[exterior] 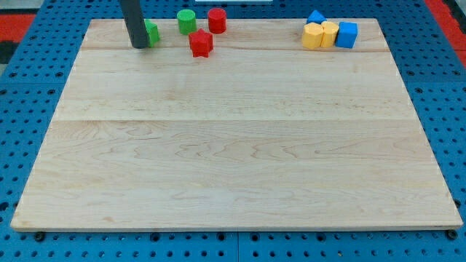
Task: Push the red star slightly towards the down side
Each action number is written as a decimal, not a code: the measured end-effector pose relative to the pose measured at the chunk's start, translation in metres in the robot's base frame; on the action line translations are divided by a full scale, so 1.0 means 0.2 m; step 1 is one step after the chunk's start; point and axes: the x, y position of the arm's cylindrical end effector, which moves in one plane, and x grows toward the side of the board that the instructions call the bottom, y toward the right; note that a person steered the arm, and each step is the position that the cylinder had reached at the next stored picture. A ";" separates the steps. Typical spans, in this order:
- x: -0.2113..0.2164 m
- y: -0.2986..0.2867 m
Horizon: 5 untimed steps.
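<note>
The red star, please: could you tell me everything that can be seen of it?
The red star is a small, chunky block of solid red, matte like painted wood, with points around its outline and a flat top. It lies flat on the board near the view's top, left of centre. Nothing touches it: the red cylinder stands just above and to its right, the green cylinder just above and to its left. My tip rests on the board further left, beside a green block, apart from the star.

Single camera, high at board near edge, looking down across whole wooden top
</note>
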 end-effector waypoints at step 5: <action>0.35 0.17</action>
